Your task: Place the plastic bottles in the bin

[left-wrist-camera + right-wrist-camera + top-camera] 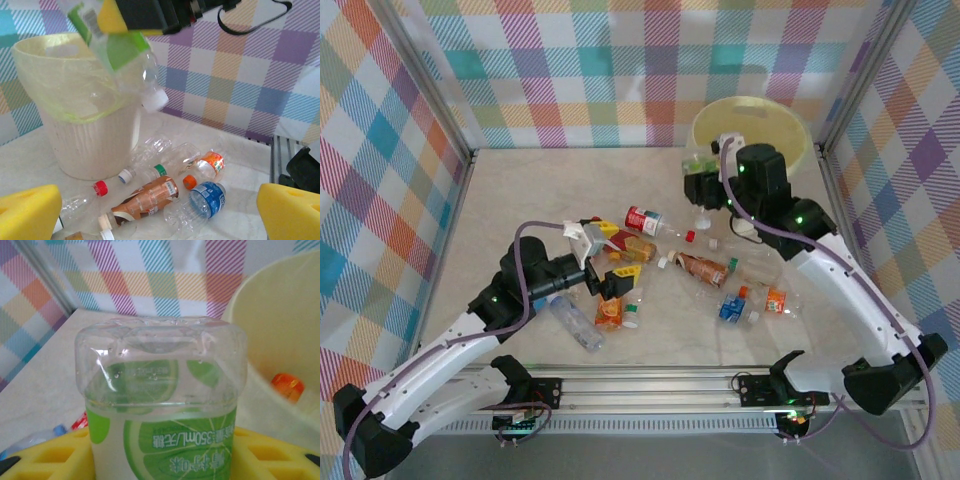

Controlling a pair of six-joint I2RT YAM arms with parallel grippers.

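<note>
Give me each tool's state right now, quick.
Left tool: open, holding nothing.
Right tool: shut on the green-label bottle.

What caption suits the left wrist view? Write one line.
Right gripper holds a green-labelled bottle beside the pale yellow bin rim, loose bottles lying on the table below.
</note>
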